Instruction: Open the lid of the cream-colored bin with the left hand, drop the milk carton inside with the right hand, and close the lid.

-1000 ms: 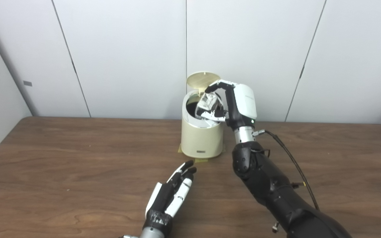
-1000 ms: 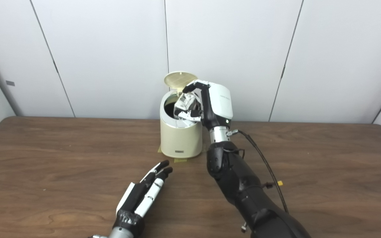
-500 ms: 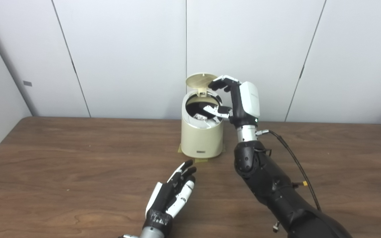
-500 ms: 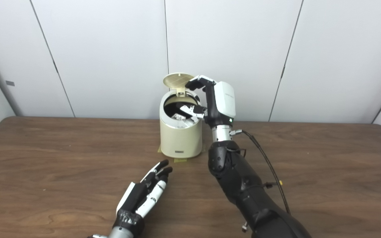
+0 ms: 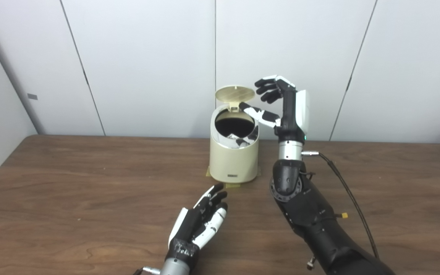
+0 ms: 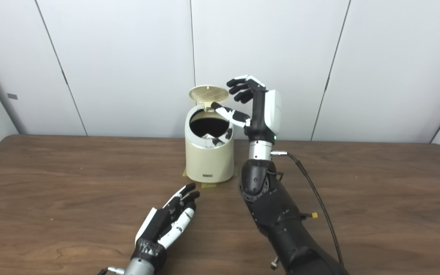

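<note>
Pale wall panels [image 5: 147, 57] stand behind a brown wood-grain table [image 5: 71, 191], and near the table's far edge sits the cream-colored bin [image 5: 233, 160] on a few bits of tan tape [image 5: 232, 185]. Its round lid [image 5: 235, 93] is tipped up on the hinge at the back, leaving the dark mouth open.

The right hand [image 5: 287, 109] is raised beside the bin, just off its right side, palm turned toward the opening. Its fingers [image 5: 267, 88] are spread and curled loosely in the air above and to the right of the lid, holding nothing. The thumb reaches out leftward over the rim of the bin, its tip close under the raised lid, though I cannot tell if it touches.

The milk carton [image 5: 239, 140] lies down inside the bin, below the thumb; only a patch of black-and-white print shows against the near inner wall.

The left hand [image 5: 201, 225] lies low over the table, well short of the bin, palm turned inward. Its fingers [image 5: 214, 194] are stretched out nearly straight and close together, tips aimed toward the bin's base, empty. A black cable [image 5: 351, 198] loops off the right forearm.
</note>
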`<state>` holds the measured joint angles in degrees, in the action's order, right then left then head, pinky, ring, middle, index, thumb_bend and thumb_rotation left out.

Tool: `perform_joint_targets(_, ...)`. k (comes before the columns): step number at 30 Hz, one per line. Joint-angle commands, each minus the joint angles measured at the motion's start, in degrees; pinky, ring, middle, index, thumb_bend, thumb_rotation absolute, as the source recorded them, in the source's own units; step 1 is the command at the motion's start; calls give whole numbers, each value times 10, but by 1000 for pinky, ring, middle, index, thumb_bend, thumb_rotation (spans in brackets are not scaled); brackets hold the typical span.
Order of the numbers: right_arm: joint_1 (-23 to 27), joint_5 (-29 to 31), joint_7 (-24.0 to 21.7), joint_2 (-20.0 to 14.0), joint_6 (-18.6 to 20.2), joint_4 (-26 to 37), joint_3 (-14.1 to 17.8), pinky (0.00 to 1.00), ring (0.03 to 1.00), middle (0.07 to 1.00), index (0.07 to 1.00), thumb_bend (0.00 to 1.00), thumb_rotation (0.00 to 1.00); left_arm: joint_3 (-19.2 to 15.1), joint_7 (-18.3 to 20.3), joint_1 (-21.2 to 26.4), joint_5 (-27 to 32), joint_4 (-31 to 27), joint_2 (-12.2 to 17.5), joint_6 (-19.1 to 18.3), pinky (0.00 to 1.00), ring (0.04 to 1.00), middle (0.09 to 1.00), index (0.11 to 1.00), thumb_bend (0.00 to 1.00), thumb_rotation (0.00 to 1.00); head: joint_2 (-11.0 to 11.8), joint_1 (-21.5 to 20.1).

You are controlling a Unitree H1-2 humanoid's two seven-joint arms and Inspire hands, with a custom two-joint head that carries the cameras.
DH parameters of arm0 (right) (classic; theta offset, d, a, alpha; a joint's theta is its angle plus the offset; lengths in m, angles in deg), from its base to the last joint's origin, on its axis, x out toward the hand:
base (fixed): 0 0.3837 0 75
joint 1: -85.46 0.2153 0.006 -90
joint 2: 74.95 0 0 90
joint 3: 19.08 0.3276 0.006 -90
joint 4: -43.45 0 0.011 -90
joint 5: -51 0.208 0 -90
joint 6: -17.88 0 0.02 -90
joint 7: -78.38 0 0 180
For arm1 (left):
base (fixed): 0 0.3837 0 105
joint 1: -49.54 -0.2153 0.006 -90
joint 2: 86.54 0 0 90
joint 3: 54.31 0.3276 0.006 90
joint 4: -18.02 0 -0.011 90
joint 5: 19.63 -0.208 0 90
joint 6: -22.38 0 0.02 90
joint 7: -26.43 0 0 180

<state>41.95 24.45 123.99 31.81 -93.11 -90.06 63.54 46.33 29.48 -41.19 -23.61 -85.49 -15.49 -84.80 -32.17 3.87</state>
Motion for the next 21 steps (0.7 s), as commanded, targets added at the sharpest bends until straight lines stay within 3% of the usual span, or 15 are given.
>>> perform_joint_targets(1, 7, 16, -11, 8, 31, 43, 19, 230, 331, 457, 528, 516, 0, -3, 5, 21, 5, 3, -1, -1, 1000, 969, 906, 932, 251, 506, 0, 1)
perform_joint_targets(4, -30, 43, -36, 20, 84, 109, 46, 156, 234, 446, 510, 528, 0, -11, 6, 28, 13, 6, -1, -1, 1000, 976, 909, 937, 259, 543, 3, -1)
perform_joint_targets(6, -56, 60, -51, 25, 112, 149, 63, 176, 255, 472, 493, 531, 0, -17, 5, 32, 20, 7, -3, -4, 1000, 980, 912, 940, 253, 559, 6, -2)
perform_joint_targets(8, -76, 70, -65, 26, 133, 176, 75, 176, 257, 481, 486, 531, 0, -24, 4, 36, 26, 9, -4, -5, 1000, 979, 914, 942, 242, 561, 10, -3)
perform_joint_targets(12, -117, 96, -101, 25, 152, 232, 90, 96, 161, 451, 498, 530, 0, -40, 0, 42, 39, 7, -6, -7, 990, 953, 917, 948, 225, 553, 11, -9)
perform_joint_targets(15, -141, 143, -145, 25, 150, 268, 103, 208, 277, 420, 509, 528, 0, -54, -4, 46, 50, 7, -5, -3, 986, 953, 923, 944, 248, 583, 10, -12)
perform_joint_targets(16, -151, 161, -166, 23, 158, 287, 106, 339, 379, 441, 509, 529, 1, -60, -6, 48, 54, 7, -5, 0, 983, 952, 923, 941, 258, 608, 10, -13)
perform_joint_targets(17, -158, 173, -180, 22, 165, 301, 108, 404, 433, 457, 503, 529, 3, -65, -7, 49, 57, 8, -5, 2, 978, 948, 921, 936, 271, 618, 10, -13)
perform_joint_targets(20, -184, 199, -244, 2, 205, 350, 101, 492, 525, 484, 492, 524, 9, -77, -9, 55, 64, 8, -2, 12, 970, 944, 917, 935, 294, 625, 7, -14)
perform_joint_targets(21, -194, 218, -276, -11, 219, 367, 97, 506, 551, 532, 493, 511, 83, -82, -9, 58, 67, 8, 0, 15, 977, 949, 920, 943, 292, 637, 6, -14)
